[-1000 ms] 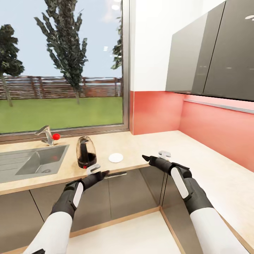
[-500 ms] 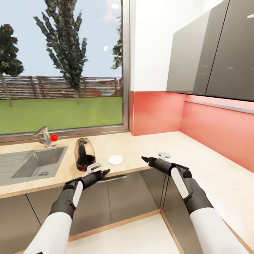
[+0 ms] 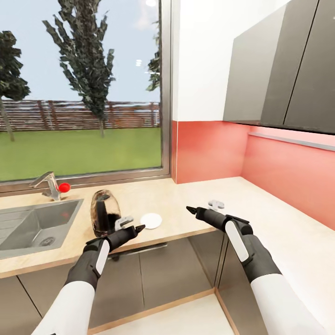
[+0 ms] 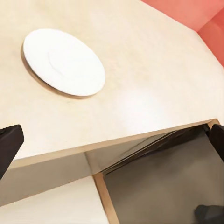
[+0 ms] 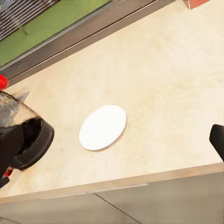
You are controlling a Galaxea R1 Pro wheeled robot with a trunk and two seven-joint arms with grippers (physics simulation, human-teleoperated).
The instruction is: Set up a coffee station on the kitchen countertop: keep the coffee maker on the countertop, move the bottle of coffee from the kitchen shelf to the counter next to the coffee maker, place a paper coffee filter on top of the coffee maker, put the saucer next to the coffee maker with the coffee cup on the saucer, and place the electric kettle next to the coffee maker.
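A kitchen countertop [image 3: 260, 218] of light wood grain is seen from above. The electric kettle [image 3: 103, 212] stands near its front edge, right of a steel sink [image 3: 28, 225]. The saucer [image 3: 150, 220] lies flat just right of the kettle, nothing on it. The left gripper [image 3: 131, 226] is held empty, fingers spread, in front of the kettle. The right gripper [image 3: 201, 210], also spread and empty, is held above the counter edge, right of the saucer. Both seem readied for a pickup.
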